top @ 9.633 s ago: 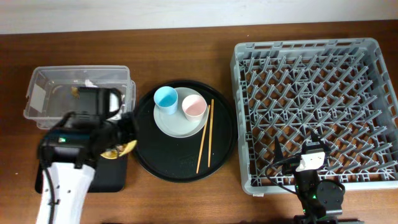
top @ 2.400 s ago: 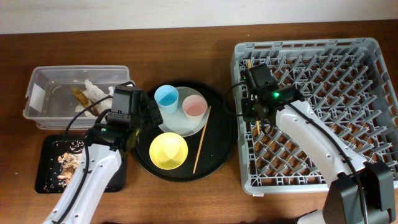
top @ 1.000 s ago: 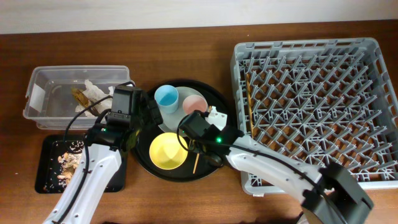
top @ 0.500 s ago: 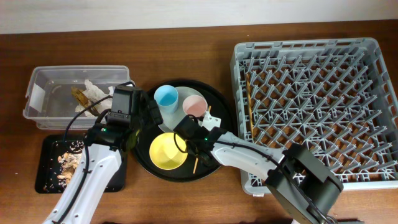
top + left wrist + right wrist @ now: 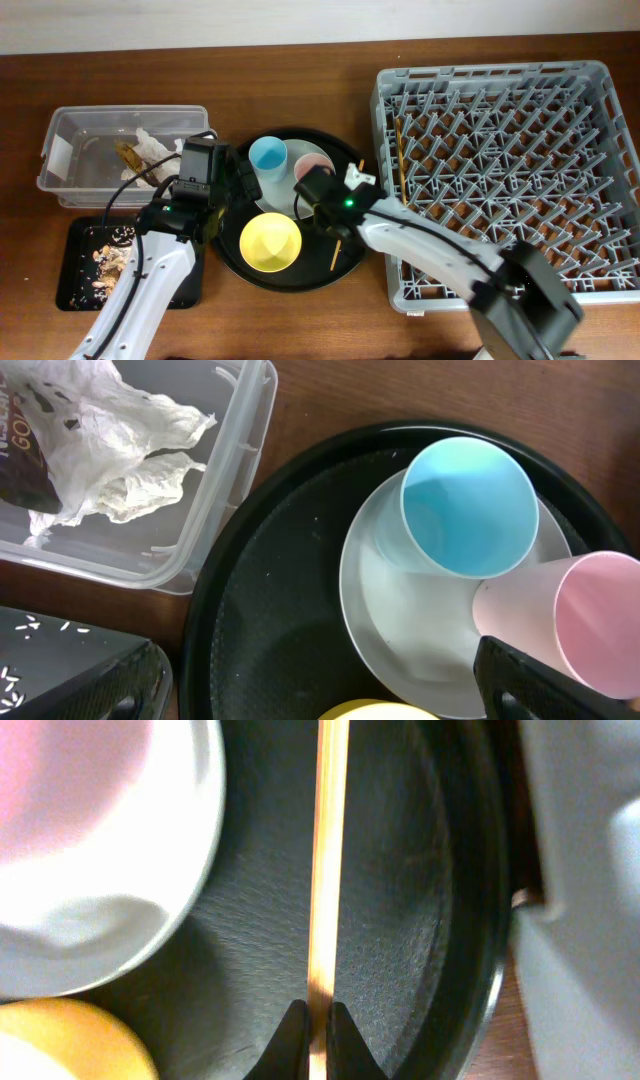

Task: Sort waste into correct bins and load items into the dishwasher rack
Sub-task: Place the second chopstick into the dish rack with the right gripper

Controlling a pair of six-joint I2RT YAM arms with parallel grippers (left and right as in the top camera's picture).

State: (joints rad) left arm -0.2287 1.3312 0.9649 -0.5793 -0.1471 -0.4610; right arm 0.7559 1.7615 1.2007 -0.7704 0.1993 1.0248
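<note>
Since half a second ago the right claw (image 5: 335,222) has swung from beside the bowl (image 5: 271,243) toward the rack (image 5: 510,170). The chopstick (image 5: 337,252) it carries has gone with it and now pokes out below the arm, over the right part of the round tray (image 5: 232,250). In the right wrist view this claw (image 5: 312,1035) is pinched tight on that chopstick (image 5: 326,870), which runs straight up the picture with the plate (image 5: 130,920) to its left. The left arm has not moved: the left claw (image 5: 235,182) hangs over the tray's left side, just beside the blue cup (image 5: 267,155). The other chopstick (image 5: 398,160) lies as before in the rack's leftmost row. Bowl, cups and plate (image 5: 285,198) stay on the round tray. The tub (image 5: 60,150) holds the napkin (image 5: 150,143) and wrapper (image 5: 126,152), and the scraps (image 5: 105,255) lie in the black tray (image 5: 75,292) on the worktop (image 5: 300,70). From above, the right arm covers part of the pink cup (image 5: 312,163). I cannot tell whether the held chopstick is clear of the tray floor. The left wrist view shows a dark finger (image 5: 540,680) at each lower corner, so the left claw is open. The wrapper (image 5: 25,450) is cut off at that view's left edge, and the bowl (image 5: 380,712) is a mere sliver at the bottom
</note>
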